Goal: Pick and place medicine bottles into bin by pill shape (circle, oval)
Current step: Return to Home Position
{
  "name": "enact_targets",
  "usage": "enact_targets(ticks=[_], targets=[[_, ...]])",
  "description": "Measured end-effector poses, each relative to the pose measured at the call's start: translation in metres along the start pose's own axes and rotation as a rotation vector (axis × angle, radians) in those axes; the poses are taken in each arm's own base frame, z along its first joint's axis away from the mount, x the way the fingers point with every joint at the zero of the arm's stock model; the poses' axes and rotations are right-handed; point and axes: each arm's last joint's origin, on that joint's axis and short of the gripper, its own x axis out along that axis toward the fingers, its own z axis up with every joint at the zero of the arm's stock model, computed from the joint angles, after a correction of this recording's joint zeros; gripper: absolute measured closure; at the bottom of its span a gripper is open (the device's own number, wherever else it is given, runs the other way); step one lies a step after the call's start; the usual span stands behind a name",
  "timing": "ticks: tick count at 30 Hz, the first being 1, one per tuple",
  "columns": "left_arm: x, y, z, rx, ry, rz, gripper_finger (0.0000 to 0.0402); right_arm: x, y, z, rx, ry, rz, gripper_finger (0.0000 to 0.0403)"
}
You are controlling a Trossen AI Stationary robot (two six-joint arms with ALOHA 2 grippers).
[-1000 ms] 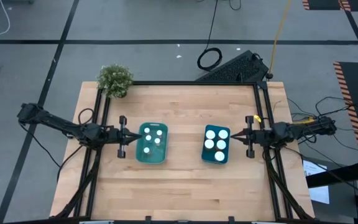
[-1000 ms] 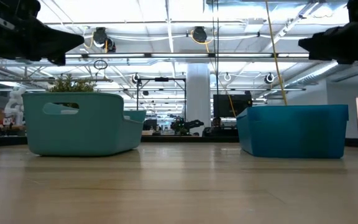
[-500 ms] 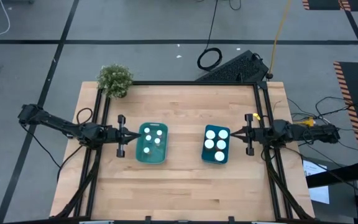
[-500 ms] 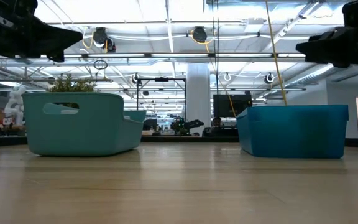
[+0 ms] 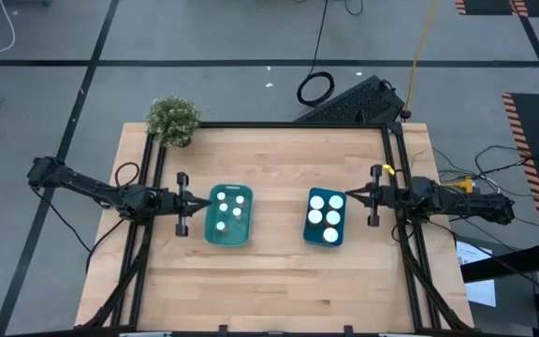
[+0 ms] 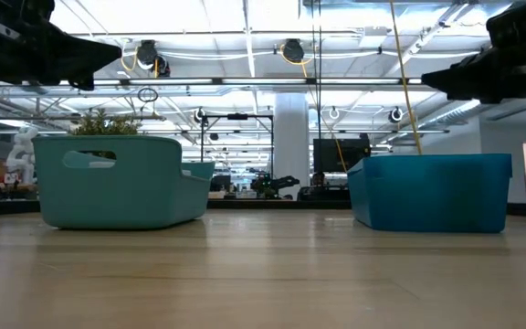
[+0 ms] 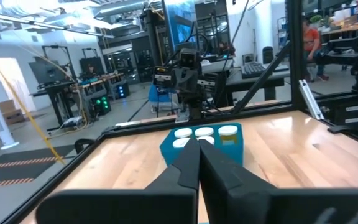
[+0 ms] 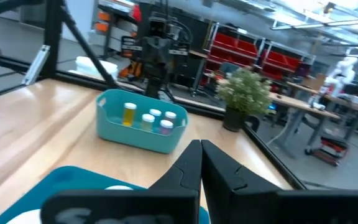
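Note:
Several medicine bottles with white caps (image 5: 229, 208) stand in the teal bin (image 5: 215, 233) at left centre. Several more (image 5: 325, 216) stand in the blue bin (image 5: 309, 225) at right centre. My left gripper (image 5: 204, 204) hovers shut just left of the teal bin, pointing at it. My right gripper (image 5: 348, 196) hovers shut just right of the blue bin, above its rim (image 6: 427, 157). In the left wrist view the shut fingers (image 7: 197, 152) point at the blue bin (image 7: 169, 148). In the right wrist view the fingers (image 8: 200, 151) point toward the teal bin (image 8: 138, 138).
A small green potted plant (image 5: 173, 120) stands at the table's far left corner. Black frame rails (image 5: 391, 159) run along the table's left and right sides. Bare wood lies between the bins and along the near edge (image 5: 269, 300).
My right gripper has shifted a little toward the far edge and toward the blue bin, and it has sunk slightly. It has stayed shut.

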Motion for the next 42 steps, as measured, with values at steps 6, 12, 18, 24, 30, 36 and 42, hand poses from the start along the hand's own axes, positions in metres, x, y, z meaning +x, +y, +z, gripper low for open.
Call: enact_targets(ticks=[6, 12, 18, 24, 30, 36, 42], targets=[[-0.001, 0.0, -0.001, -0.005, 0.014, 0.014, 0.0398, 0.0, -0.001, 0.0, 0.002, 0.005, -0.025, 0.0403], [-0.004, 0.001, -0.002, -0.038, 0.034, 0.008, 0.0397, 0.0, -0.001, 0.0, 0.002, 0.006, -0.026, 0.0403], [-0.011, 0.002, -0.002, -0.019, 0.036, -0.026, 0.0397, 0.0, -0.001, 0.0, 0.002, 0.006, -0.026, 0.0403], [-0.02, 0.005, 0.0, -0.003, 0.009, -0.023, 0.0398, 0.0, -0.001, 0.0, 0.002, 0.006, -0.025, 0.0403], [-0.027, 0.007, -0.001, 0.004, 0.015, -0.025, 0.0399, 0.0, -0.001, 0.0, 0.002, 0.006, -0.026, 0.0403], [-0.029, 0.009, -0.005, 0.016, 0.043, -0.032, 0.0399, 0.0, -0.001, 0.0, 0.002, 0.006, -0.025, 0.0403], [-0.028, 0.014, -0.006, 0.042, 0.042, -0.051, 0.04, 0.0, -0.001, 0.0, 0.002, 0.007, -0.025, 0.0403]])
